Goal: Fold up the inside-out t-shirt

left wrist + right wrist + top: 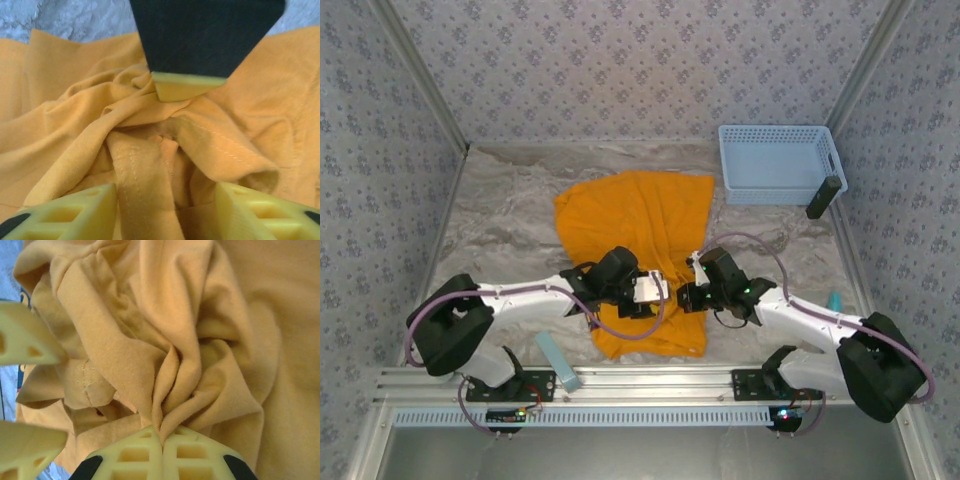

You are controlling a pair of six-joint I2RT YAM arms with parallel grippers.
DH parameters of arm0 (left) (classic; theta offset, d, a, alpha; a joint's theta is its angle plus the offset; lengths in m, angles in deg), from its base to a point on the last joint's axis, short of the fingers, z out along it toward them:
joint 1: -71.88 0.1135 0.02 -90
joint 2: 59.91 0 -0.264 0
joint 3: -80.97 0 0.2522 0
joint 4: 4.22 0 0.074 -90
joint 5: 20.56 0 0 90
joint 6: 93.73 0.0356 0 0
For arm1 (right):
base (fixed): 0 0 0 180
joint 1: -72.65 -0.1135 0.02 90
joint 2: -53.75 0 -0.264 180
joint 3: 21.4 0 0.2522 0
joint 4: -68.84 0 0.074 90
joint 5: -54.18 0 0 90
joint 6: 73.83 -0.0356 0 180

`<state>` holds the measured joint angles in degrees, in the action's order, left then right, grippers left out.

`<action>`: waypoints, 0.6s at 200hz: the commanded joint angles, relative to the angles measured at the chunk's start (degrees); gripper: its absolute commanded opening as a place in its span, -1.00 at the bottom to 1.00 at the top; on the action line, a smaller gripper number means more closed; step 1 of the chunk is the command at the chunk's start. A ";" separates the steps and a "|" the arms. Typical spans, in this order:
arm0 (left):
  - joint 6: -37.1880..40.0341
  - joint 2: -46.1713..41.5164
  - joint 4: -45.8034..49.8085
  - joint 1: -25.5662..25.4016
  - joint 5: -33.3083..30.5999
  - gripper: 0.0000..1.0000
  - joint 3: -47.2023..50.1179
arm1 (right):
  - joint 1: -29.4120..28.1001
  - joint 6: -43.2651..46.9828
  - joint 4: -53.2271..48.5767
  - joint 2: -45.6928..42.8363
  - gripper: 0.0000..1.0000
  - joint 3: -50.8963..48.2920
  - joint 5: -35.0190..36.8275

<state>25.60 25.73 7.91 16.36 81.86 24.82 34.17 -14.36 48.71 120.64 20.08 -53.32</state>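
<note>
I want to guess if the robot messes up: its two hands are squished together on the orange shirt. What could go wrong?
The right gripper is shut on a thick bunch of the t-shirt, so pulling may drag several layers and crumple it more. The left gripper is open, a strip of cloth loose between its fingers; it could slip out. The grippers sit very close, so they might bump.

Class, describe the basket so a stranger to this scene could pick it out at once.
Start at the far right corner of the table. There sits the light blue basket, beyond the orange t-shirt. Only it has latticed walls.
</note>
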 commanded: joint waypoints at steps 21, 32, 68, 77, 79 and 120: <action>2.76 1.25 4.83 1.44 -0.90 -1.00 -4.19 | 0.65 4.05 0.79 -0.73 -0.98 -0.46 -3.83; 1.02 -0.80 5.49 2.38 2.57 -1.00 -4.25 | 1.56 5.01 0.21 -0.41 -0.99 -0.57 -4.29; -4.82 -10.26 0.78 7.55 18.47 -1.00 2.37 | 5.66 5.63 -2.17 1.15 -1.00 -0.60 -1.02; -5.76 -11.29 -0.14 9.04 20.48 -1.00 3.81 | 6.50 5.90 -2.12 1.93 -1.00 -0.41 -0.67; -5.94 -11.47 -0.29 9.34 20.76 -1.00 4.09 | 6.67 5.91 -2.01 2.17 -1.00 -0.40 -0.60; -9.81 -10.81 -4.69 11.93 22.03 -1.00 7.45 | 6.85 11.55 -0.40 6.05 -0.71 2.09 -5.22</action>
<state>19.00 14.19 6.66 27.50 99.04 31.05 40.81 -8.17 49.87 124.47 20.21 -56.79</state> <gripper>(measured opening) 0.060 0.097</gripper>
